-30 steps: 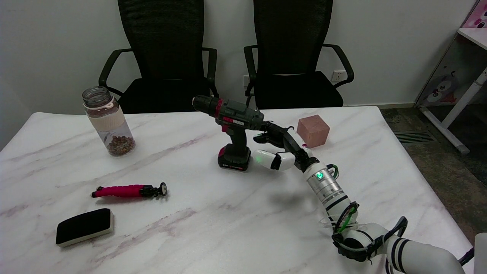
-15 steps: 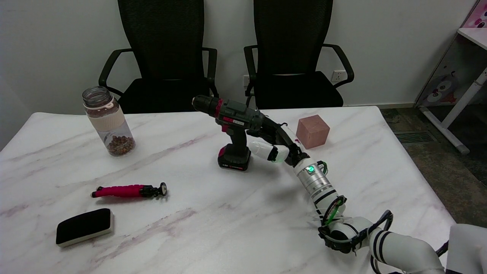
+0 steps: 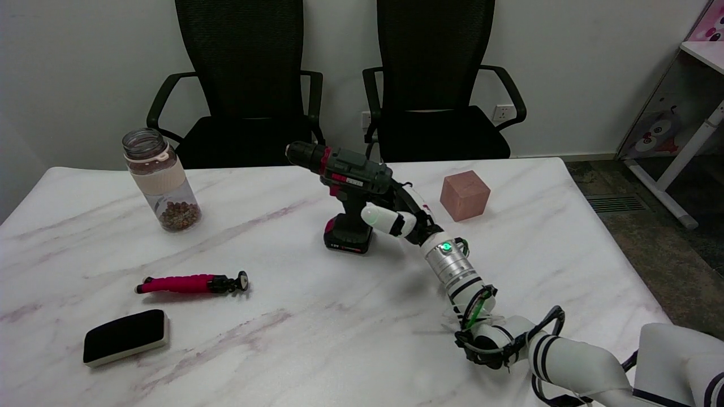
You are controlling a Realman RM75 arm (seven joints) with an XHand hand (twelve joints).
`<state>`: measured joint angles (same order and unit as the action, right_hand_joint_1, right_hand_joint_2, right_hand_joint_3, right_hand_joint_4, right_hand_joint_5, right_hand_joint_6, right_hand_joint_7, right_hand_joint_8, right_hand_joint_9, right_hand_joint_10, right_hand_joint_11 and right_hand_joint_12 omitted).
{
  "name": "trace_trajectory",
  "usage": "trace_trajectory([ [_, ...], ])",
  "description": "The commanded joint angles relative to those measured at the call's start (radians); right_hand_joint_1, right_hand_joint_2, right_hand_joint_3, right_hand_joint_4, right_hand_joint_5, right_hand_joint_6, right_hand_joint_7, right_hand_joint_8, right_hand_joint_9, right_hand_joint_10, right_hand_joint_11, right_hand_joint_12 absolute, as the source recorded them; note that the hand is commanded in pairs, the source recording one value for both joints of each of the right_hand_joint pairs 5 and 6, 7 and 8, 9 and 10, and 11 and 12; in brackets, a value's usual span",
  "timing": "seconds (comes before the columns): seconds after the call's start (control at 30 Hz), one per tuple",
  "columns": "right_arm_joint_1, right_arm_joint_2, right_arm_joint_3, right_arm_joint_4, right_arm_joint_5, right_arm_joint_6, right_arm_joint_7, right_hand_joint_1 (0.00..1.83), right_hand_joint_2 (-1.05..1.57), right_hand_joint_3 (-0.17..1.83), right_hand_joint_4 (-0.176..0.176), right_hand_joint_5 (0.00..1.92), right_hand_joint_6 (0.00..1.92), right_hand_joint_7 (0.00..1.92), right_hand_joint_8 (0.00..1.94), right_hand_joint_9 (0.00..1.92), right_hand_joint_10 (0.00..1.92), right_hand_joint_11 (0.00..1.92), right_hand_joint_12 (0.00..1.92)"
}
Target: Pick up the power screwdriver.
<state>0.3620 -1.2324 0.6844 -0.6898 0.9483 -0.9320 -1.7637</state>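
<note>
The power screwdriver [image 3: 346, 172], dark grey with red trim, stands upright on its battery base near the middle of the table, chuck pointing left. My right hand [image 3: 400, 212] reaches in from the lower right and sits right against the handle. Its white thumb [image 3: 378, 217] lies at the front of the handle, and dark fingers reach along the far side under the motor body. The fingers are still apart, not clamped. The tool stands on the table.
A pink cube [image 3: 465, 195] sits just right of the hand. A jar of beans [image 3: 161, 180] stands at the far left. A pink mini tripod [image 3: 189, 282] and a black eraser [image 3: 125, 336] lie front left. Two black chairs [image 3: 435, 85] stand behind the marble table [image 3: 283, 350].
My right hand has moved left and a little away from me, from beside the cube to the screwdriver's handle. The thumb now reaches the handle. The screwdriver has not moved.
</note>
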Motion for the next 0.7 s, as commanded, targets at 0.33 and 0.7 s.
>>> trace_trajectory([
  [0.33,0.083,-0.103,-0.039,0.093,0.004,0.022,0.052,0.79,-0.22,0.88,0.032,0.19,0.19,0.19,0.19,0.43,0.43,0.26,0.26],
  [0.7,0.084,-0.116,-0.039,0.085,-0.003,0.022,0.052,0.8,-0.2,0.85,0.035,0.18,0.18,0.18,0.18,0.42,0.42,0.23,0.23],
])
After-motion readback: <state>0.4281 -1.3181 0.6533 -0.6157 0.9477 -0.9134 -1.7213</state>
